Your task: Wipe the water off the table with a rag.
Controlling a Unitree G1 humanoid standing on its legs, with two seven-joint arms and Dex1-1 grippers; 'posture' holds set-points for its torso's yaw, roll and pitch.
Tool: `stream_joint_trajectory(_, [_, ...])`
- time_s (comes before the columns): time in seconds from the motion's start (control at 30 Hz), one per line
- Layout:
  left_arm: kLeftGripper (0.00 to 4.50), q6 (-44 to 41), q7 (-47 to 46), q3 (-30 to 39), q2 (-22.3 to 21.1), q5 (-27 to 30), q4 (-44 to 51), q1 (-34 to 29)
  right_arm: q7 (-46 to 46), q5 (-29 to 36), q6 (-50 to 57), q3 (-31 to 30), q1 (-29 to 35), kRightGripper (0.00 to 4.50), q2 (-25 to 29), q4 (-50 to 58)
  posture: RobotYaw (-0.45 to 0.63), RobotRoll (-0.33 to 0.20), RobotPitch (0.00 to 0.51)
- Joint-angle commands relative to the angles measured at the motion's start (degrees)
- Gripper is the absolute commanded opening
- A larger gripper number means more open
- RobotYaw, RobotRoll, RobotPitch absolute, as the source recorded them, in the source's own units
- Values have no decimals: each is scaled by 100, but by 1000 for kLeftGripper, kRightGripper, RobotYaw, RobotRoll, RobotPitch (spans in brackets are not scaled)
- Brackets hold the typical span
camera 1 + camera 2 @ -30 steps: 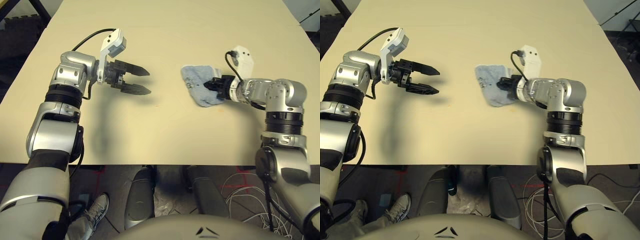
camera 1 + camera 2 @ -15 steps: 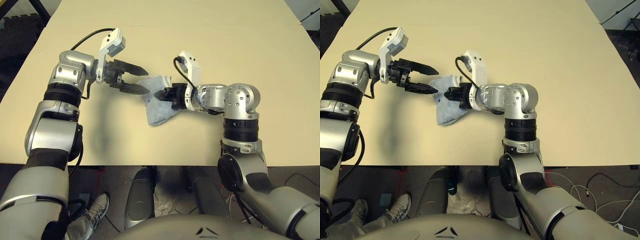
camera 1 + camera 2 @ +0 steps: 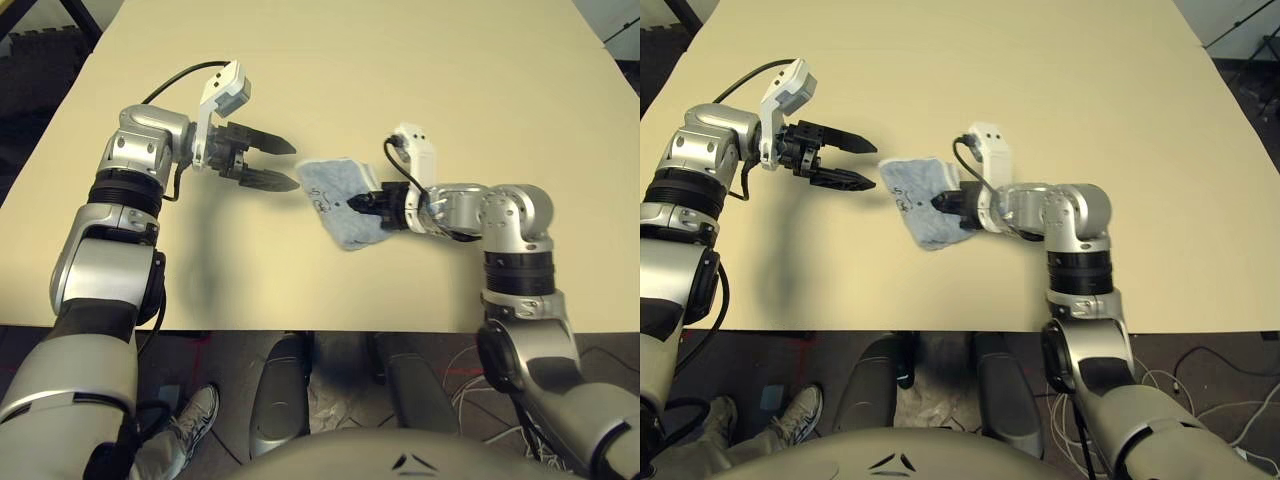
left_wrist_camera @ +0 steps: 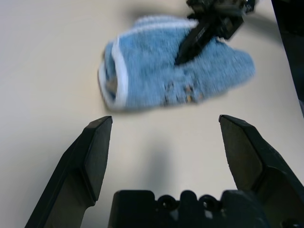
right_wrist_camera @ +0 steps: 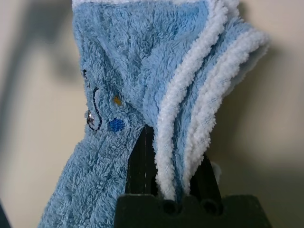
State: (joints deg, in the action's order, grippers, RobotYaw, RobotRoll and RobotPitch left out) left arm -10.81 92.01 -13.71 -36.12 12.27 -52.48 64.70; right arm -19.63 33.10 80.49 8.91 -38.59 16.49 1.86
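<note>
Rag (image 5: 114, 61) fuzzy terry, folded, pinched in R fingers (image 5: 142, 166); L fingers (image 4: 244, 152) apart, prob. empty.

My left gripper (image 3: 281, 162) hangs open, its two black fingers well apart and pointing inward toward my right side. My right gripper (image 3: 364, 203) is closed — fingertips pointing over toward my left. Both my silver forearms (image 3: 98, 270) (image 3: 545, 350) reach forward, bent at the wrists — the left one (image 3: 140, 140) and the right one (image 3: 515, 212) both turned inward.
</note>
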Motion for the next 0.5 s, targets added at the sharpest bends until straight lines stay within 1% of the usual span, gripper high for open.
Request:
stream_joint_trajectory(0.03, [4500,55,49,-12,60,-94,-55,13,185,-320,107,476,423,26,686,-216,-51,0,263])
stream_joint_trajectory(0.13, [4500,76,49,-16,104,-113,-103,51,139,-277,163,768,696,26,1102,-80,-59,0,262])
stream_joint_trajectory(0.23, [4500,107,49,-21,121,-127,-133,66,116,-218,202,866,863,26,1256,69,-67,0,261])
stream_joint_trajectory(0.37, [4500,164,49,-22,185,-161,-229,143,106,-268,-27,937,785,26,1436,-44,-73,0,257])
stream_joint_trajectory(0.5, [4500,229,49,-8,224,-190,-335,212,102,-211,-215,924,593,26,1399,-77,-72,0,253])
